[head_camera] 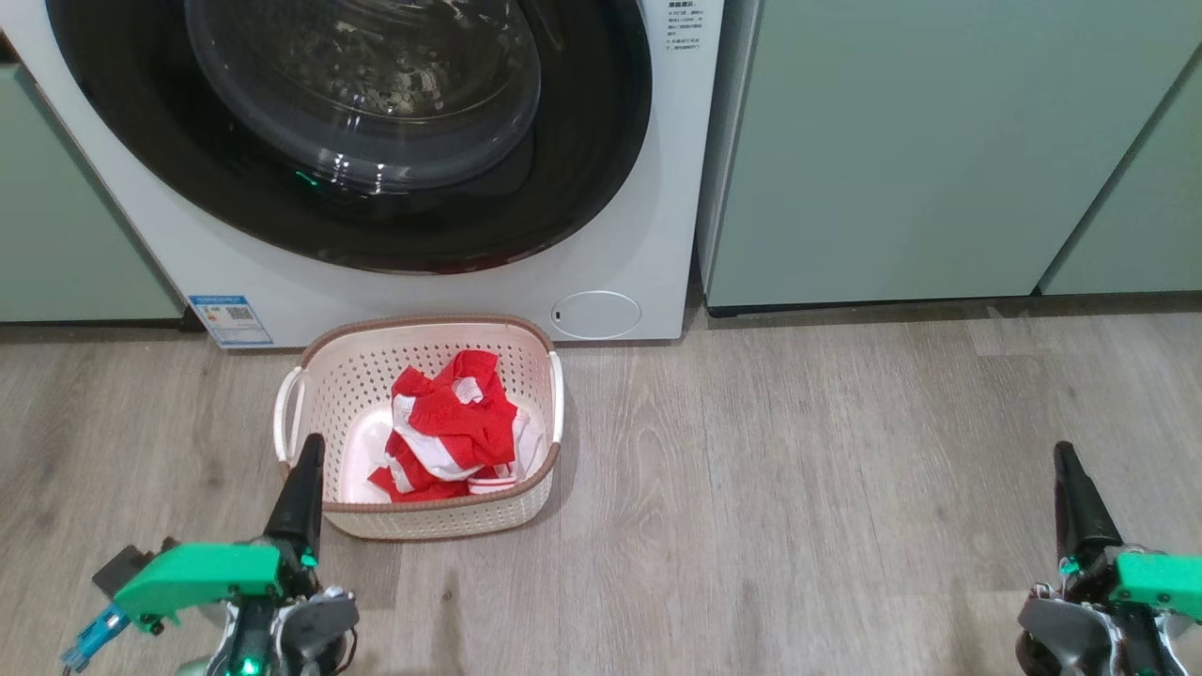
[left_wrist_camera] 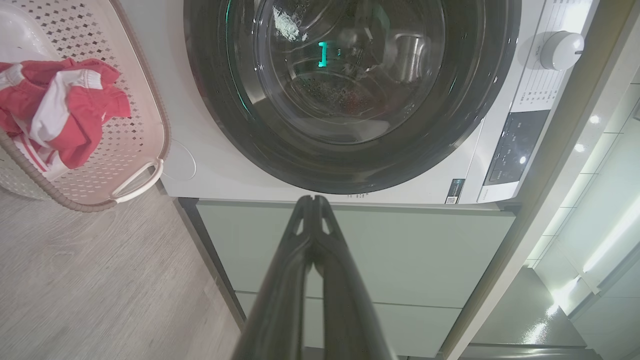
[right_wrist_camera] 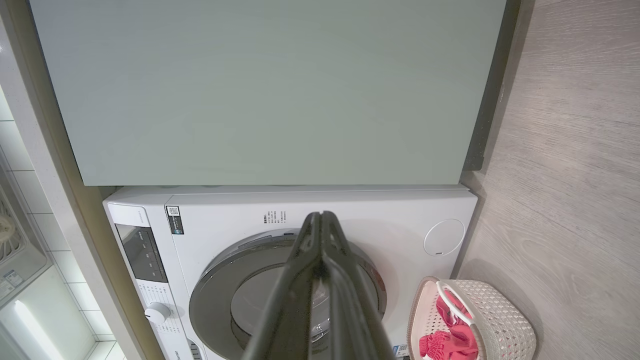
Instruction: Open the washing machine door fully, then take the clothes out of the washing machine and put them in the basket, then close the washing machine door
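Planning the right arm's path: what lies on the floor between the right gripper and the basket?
In the head view, that stretch is bare wood-grain floor from the right gripper across to the basket.

The washing machine (head_camera: pixel 423 293) bears a blue label (head_camera: pixel 230 319) and small print (head_camera: pixel 685 28), both illegible.

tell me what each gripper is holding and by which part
Nothing is held. The left gripper and right gripper are both shut and empty; the bright red white-striped fabric clothes lie loose in the cream perforated plastic basket.
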You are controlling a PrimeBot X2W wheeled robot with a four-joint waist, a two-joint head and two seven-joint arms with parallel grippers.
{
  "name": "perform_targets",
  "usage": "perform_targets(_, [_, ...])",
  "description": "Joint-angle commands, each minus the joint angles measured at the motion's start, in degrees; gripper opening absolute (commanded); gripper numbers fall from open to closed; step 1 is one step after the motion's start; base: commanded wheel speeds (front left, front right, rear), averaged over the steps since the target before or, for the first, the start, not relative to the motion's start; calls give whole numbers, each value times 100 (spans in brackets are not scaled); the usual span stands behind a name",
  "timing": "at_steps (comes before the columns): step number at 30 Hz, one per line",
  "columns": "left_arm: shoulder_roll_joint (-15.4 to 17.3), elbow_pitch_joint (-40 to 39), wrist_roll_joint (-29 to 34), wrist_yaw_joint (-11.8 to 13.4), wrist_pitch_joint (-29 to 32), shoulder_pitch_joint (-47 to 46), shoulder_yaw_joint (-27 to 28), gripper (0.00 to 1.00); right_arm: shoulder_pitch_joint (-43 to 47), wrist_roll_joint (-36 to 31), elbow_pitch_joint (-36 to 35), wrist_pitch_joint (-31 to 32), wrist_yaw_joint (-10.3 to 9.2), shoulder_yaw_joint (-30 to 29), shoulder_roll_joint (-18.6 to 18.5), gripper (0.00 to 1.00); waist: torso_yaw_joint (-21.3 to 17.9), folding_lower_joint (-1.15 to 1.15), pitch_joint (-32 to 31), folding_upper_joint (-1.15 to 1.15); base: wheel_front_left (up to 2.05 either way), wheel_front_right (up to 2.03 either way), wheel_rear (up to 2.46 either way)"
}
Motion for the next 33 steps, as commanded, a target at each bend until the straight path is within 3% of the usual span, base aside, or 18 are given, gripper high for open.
perform_targets(1, [28,-199,-28,3,36,-314,184,0,-257,34,-231,36,-1,108,-10,0,0,0,0,0,0,0,0])
perform_targets(33, [28,-199,-29,3,35,-314,184,0,-257,35,-231,35,-1,109,-10,0,0,0,0,0,0,0,0])
